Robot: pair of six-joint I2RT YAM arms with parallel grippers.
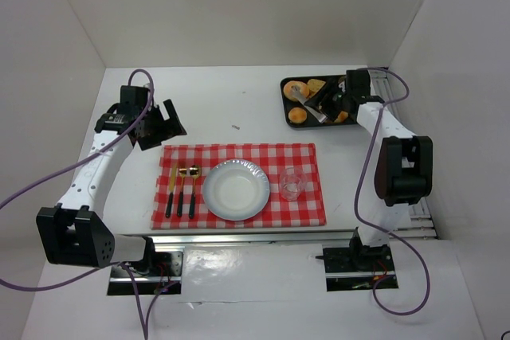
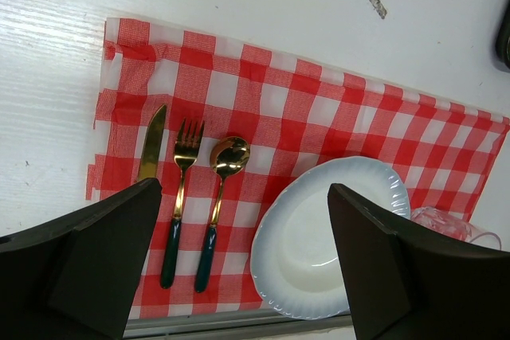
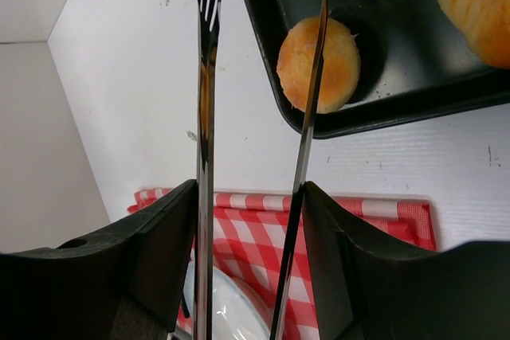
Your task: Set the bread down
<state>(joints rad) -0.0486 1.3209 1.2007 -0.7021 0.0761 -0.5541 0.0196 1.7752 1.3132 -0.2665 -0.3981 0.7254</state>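
Several golden bread rolls (image 1: 298,115) lie in a black tray (image 1: 285,101) at the back right. My right gripper (image 1: 331,101) is over the tray, part open, holding metal tongs (image 1: 311,112). In the right wrist view the tongs (image 3: 205,117) stand open between my fingers (image 3: 249,197), one arm across a round roll (image 3: 335,61) in the tray (image 3: 382,29); nothing is gripped in them. A white plate (image 1: 235,189) sits empty on the red checked cloth (image 1: 239,153). My left gripper (image 1: 163,125) is open and empty above the cloth's left end.
A gold knife (image 2: 151,145), fork (image 2: 185,157) and spoon (image 2: 227,157) lie left of the plate (image 2: 319,236). A clear glass (image 1: 290,184) stands right of it. White walls enclose the table on three sides.
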